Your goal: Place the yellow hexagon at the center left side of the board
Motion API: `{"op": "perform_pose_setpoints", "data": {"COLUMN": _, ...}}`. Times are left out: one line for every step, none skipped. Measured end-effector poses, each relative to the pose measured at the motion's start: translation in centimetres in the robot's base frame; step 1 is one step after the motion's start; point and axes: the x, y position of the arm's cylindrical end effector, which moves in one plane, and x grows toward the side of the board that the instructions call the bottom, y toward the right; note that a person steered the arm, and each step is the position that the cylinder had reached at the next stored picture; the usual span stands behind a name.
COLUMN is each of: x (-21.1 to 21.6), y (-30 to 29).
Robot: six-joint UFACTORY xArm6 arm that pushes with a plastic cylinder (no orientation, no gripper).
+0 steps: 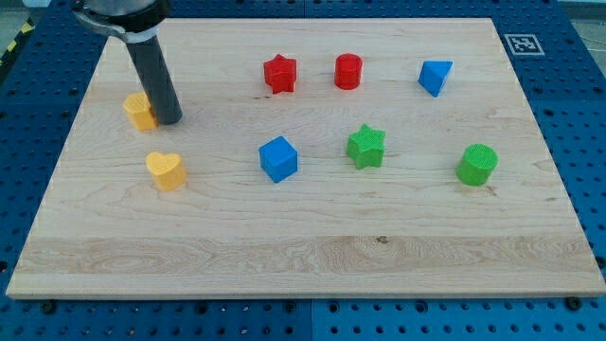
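Observation:
The yellow hexagon (137,111) sits near the board's left edge, in the upper left part. My tip (169,120) stands right against the hexagon's right side, and the dark rod partly hides that side. A yellow heart (166,170) lies just below them, apart from both.
A red star (279,73), a red cylinder (348,71) and a blue triangle (435,77) line the top. A blue cube (278,158), a green star (365,146) and a green cylinder (477,164) lie across the middle. The wooden board (303,256) has a marker tag (522,44) just outside its top right corner.

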Motion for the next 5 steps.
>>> {"op": "perform_pose_setpoints", "data": {"x": 0.0, "y": -0.7}}
{"op": "perform_pose_setpoints", "data": {"x": 0.0, "y": -1.6}}
{"op": "perform_pose_setpoints", "data": {"x": 0.0, "y": -2.4}}
{"op": "perform_pose_setpoints", "data": {"x": 0.0, "y": -3.1}}
{"op": "perform_pose_setpoints", "data": {"x": 0.0, "y": -4.1}}
